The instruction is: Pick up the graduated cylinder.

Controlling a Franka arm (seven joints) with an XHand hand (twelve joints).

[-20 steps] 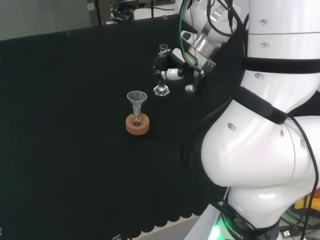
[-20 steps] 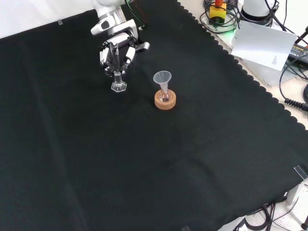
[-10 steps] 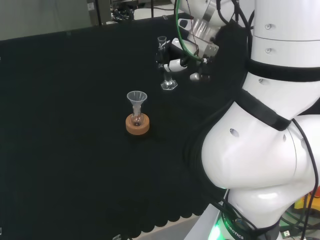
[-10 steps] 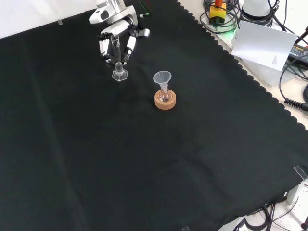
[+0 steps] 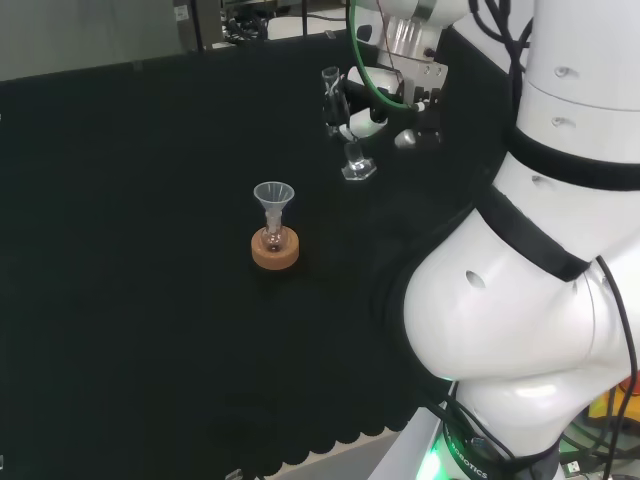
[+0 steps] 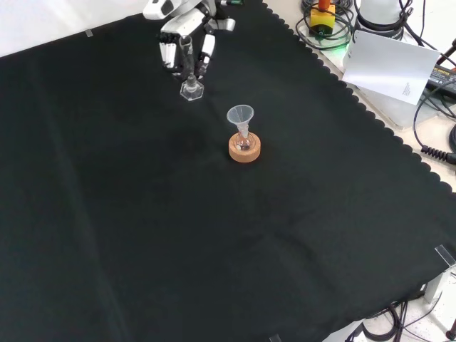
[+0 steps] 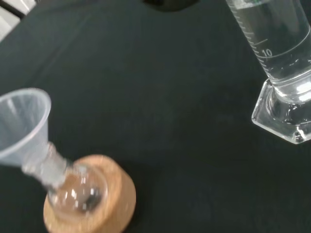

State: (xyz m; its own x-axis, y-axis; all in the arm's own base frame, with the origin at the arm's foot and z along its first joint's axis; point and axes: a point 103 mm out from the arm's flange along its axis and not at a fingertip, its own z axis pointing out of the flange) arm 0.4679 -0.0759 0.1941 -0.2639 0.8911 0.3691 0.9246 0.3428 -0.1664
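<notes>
Holding the graduated cylinder above the desk

Your robot hand [image 6: 187,48] has its fingers curled round the upper tube of the graduated cylinder [image 6: 189,70], pinching it from both sides. In the front view the cylinder hangs tilted below the robot hand, with its hexagonal glass foot [image 6: 192,90] showing below the fingertips. That foot is clear of the black cloth [image 6: 214,235] on the desk. In the head view the tube [image 5: 333,98] rises beside the fingers and the foot [image 5: 358,168] sits just under them.

The nearest neighbour is a small round-bottomed flask [image 6: 244,142] seated in a cork ring [image 6: 244,149], with a clear funnel [image 6: 241,116] in its neck. In the front view it stands below and to the right of the robot hand, apart from the cylinder's foot, with bare cloth between them. The wrist view shows the same gap: the cylinder's graduated wall and foot [image 7: 284,109] on one side, the funnel [image 7: 22,126] and cork ring [image 7: 104,204] on the other.

Beyond the cloth's scalloped edge, well away from the robot hand, lie cables [image 6: 335,28] and a sheet of paper [image 6: 388,65].
</notes>
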